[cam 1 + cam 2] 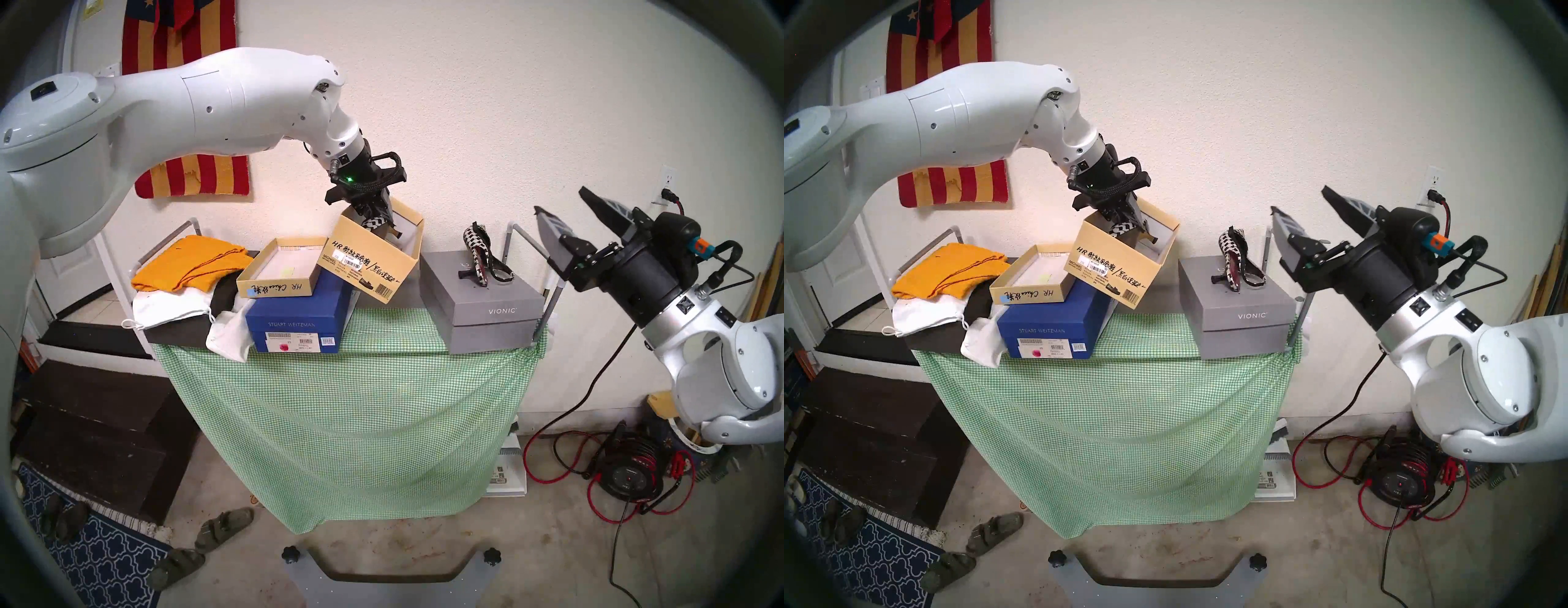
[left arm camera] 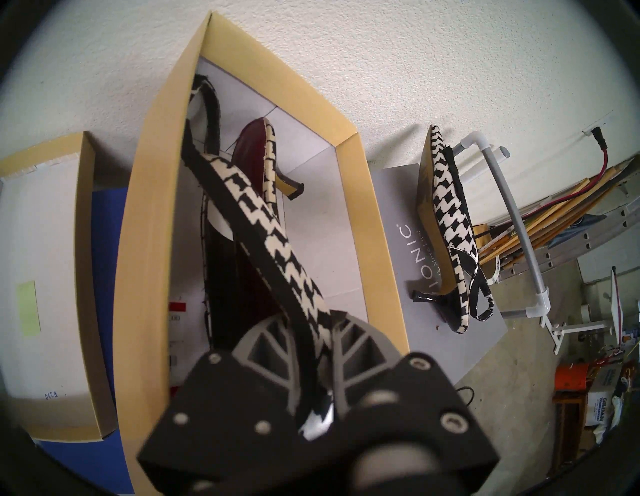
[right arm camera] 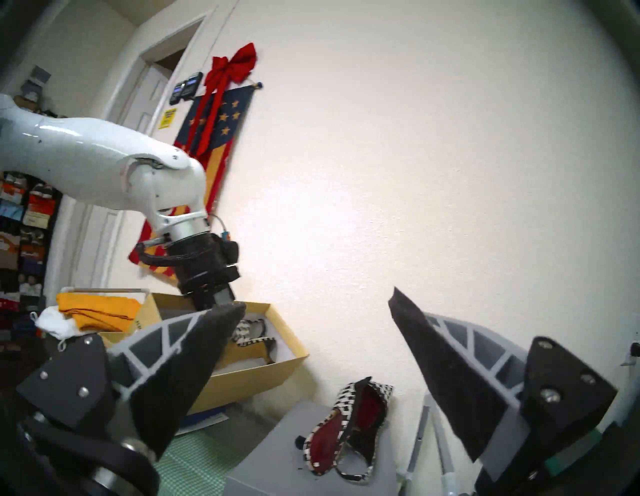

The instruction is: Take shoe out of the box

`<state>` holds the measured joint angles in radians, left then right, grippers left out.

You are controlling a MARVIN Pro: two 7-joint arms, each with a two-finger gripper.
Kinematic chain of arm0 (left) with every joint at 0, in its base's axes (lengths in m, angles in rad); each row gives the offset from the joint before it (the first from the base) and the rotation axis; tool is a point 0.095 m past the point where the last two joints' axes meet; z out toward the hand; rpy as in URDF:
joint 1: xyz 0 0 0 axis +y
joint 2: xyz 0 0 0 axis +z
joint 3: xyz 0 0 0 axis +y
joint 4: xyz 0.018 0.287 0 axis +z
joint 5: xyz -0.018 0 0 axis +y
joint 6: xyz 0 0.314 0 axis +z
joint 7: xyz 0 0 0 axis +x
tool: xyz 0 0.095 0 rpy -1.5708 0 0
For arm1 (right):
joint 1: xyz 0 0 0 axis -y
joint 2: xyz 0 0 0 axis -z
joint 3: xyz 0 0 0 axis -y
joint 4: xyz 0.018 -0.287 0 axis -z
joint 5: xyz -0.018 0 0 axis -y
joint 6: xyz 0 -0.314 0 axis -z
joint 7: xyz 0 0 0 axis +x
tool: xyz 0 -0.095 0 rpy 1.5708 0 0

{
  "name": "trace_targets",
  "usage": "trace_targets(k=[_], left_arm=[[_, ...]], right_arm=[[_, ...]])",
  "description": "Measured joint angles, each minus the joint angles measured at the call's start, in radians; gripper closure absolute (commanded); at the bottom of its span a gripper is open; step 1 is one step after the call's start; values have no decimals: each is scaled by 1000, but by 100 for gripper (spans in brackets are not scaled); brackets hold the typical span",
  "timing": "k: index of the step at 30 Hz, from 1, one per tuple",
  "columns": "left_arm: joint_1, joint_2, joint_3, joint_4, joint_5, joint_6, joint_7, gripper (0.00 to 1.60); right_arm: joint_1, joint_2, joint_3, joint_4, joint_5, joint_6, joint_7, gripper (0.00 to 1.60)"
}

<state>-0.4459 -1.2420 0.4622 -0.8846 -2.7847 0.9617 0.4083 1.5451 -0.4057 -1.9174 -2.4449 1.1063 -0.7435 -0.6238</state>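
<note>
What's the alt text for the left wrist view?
The left pincer is shut on the houndstooth shoe, holding it over the open tan box; the shoe's heel is still inside. A matching second shoe rests on the grey VIONIC box to the right, and a shallow tan lid sits to the left.

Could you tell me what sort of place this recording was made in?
Probably a home garage or utility room: bare concrete floor, a cord reel with red cable, sandals by a rug, and a flag banner on the wall.
</note>
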Motion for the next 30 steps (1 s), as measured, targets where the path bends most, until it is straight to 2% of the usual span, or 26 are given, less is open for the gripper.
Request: trace_targets(k=[5,16,30], left_arm=[[2,7,0,-14,7,0,-9,160],[2,31,6,-47,21,0,-22,160],[-3,78,12,-84,38,0,-33,160]], right_arm=[[-54,26,65,0,-29,38,55,0],[-131,45,199,0,-51,114,113,0],[-237,43,292,0,-37,178,158,0]])
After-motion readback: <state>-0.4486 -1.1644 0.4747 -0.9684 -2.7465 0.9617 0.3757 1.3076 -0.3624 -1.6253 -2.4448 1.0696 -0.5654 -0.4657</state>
